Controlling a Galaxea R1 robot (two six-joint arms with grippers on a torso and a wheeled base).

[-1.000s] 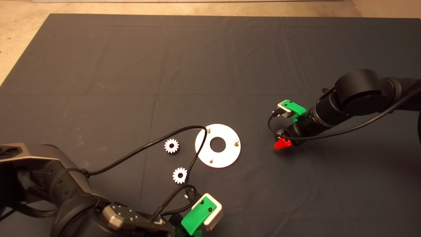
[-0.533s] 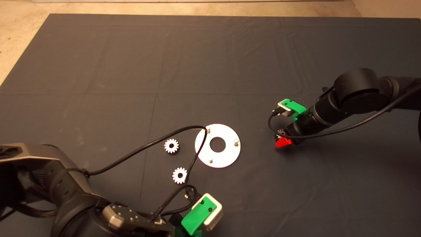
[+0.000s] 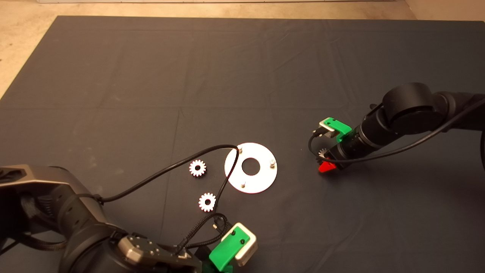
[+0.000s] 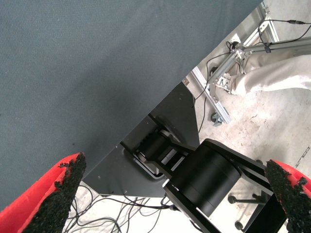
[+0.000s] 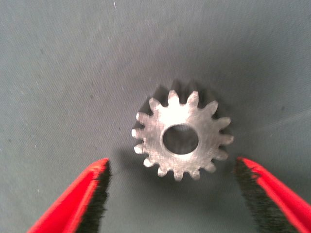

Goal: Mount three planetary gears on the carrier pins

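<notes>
A flat round silver plate (image 3: 261, 178) lies mid-mat with three carrier pins (image 3: 272, 163) standing near its rim, all bare. Two planetary gears (image 3: 197, 168) (image 3: 207, 202) lie flat on the mat to its left. The third gear (image 5: 182, 136) lies flat to the plate's right, seen small in the head view as gear (image 3: 323, 152). My right gripper (image 3: 323, 159) hovers over it, open, its fingers (image 5: 80, 204) straddling the gear without touching it. My left gripper (image 4: 175, 170) is parked open at the mat's near edge, holding nothing.
A black cable (image 3: 166, 167) from the left arm arcs over the plate's left rim and past the nearer gear. The left wrist view shows the mat's edge, the robot's black base (image 4: 209, 179) and metal framing on the floor.
The right arm has dipped and shifted slightly, keeping its gripper over the right-hand gear. The plate, the other gears and the left arm have not moved.
</notes>
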